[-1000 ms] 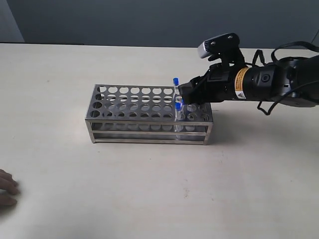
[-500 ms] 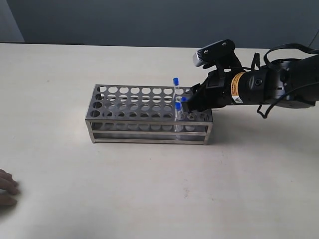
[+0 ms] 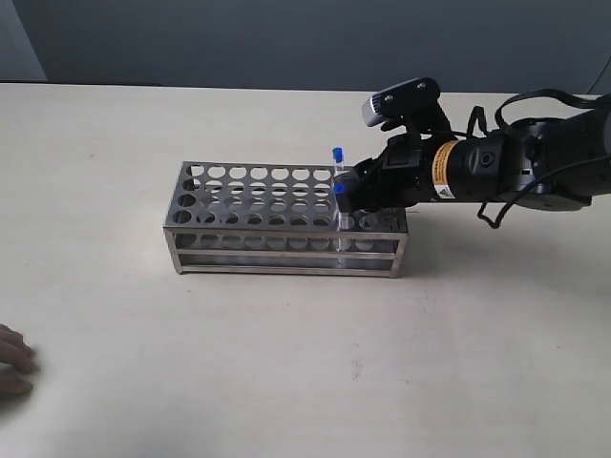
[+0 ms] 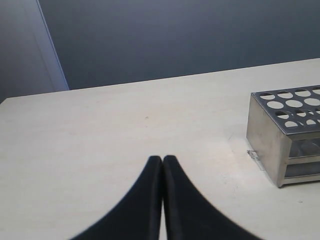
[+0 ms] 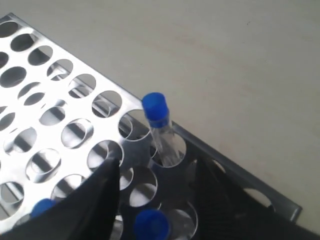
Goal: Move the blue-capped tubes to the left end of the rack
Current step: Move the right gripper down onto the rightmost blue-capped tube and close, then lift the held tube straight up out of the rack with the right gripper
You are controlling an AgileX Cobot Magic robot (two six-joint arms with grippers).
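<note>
The silver rack [image 3: 286,250] stands mid-table. Two blue-capped tubes show at its right end: one at the back [image 3: 337,157], one nearer the front [image 3: 340,191]. My right gripper [image 3: 351,191] hovers over that end, open. In the right wrist view its fingers [image 5: 102,195] straddle a blue cap [image 5: 151,223] without touching it. Just beyond the fingertips stands another tube [image 5: 156,115], and a third cap [image 5: 42,206] peeks out beside one finger. My left gripper [image 4: 162,159] is shut and empty, low over the table, apart from the rack's end wall [image 4: 265,140].
A person's hand [image 3: 11,361] rests at the table's front left edge. Most rack holes [image 3: 239,191] toward the left end hold nothing. The right arm's body [image 3: 516,172] stretches off to the right.
My right gripper has moved left and slightly down over the rack's right end, so the cap of the tube to the right of the front one now sits between its fingers. The rack and the hand have not moved.
</note>
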